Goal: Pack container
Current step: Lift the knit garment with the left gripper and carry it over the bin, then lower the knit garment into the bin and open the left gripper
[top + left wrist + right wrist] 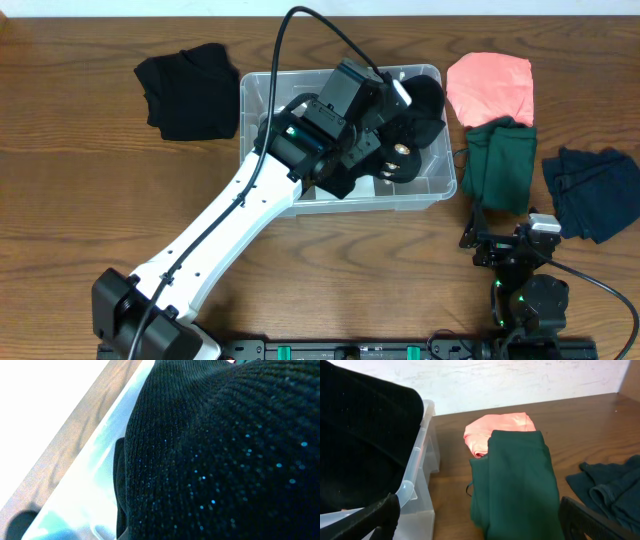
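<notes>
The container sits mid-desk toward the far edge, and the left arm reaches over it from the near-left corner. A first garment hangs from the left gripper over the container's right end, near its far-right corner. A second garment lies on the desk just left of the container. To the container's right, a third garment lies toward the far edge, a fourth garment overlaps its near side, and a fifth garment lies by the right edge. The right gripper sits toward the near-right corner.
</notes>
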You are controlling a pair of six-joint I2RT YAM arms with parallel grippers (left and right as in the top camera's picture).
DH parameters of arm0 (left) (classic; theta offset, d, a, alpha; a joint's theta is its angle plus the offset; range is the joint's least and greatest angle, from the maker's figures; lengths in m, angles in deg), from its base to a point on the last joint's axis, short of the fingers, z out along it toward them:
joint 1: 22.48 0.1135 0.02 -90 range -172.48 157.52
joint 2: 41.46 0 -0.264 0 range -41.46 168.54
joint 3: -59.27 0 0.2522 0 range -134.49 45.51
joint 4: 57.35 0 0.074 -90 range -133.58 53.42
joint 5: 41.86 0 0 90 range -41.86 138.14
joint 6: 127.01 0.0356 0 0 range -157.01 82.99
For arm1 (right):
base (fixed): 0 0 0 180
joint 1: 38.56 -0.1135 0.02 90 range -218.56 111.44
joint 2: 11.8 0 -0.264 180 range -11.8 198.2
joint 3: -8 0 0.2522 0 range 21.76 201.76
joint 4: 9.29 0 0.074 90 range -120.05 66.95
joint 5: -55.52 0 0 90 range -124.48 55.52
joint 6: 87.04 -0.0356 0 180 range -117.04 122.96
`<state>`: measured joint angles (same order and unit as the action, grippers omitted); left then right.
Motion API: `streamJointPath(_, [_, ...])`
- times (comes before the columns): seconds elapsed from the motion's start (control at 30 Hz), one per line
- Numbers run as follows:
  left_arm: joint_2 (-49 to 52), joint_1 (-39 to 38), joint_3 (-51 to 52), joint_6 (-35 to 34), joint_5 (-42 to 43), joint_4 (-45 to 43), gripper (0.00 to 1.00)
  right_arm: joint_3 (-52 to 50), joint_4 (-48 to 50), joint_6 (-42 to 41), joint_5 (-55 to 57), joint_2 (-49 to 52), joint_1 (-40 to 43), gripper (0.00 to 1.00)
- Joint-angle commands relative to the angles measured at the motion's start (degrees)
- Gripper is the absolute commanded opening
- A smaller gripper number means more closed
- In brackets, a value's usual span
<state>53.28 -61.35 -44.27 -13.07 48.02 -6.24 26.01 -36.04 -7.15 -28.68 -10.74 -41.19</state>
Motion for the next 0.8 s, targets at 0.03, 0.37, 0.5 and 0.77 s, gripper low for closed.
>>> streamJointPath(0.03, [-1.64, 0.57, -2.45, 2.34, 1.01, -3.58, 0.06, -0.17, -0.07, -0.57, -0.22, -0.31, 0.66, 0.99])
streamJointPath(0.37, [-1.62, 0.72, -2.45, 2.78, 1.03, -10.34, 0.06, -0.17, -0.07, -0.57, -0.22, -0.31, 0.66, 0.99])
streamJointPath(0.5, [-1.62, 0.70, -2.45, 5.90, 1.03, -11.56, 0.06, -0.17, -0.07, -0.57, -0.22, -0.31, 0.66, 0.99])
streamJointPath(0.77, [-1.64, 2.69, -2.45, 5.88, -3.26, -8.68, 0.06, -0.17, -0.07, -0.57, -0.22, -0.31, 0.66, 0.99])
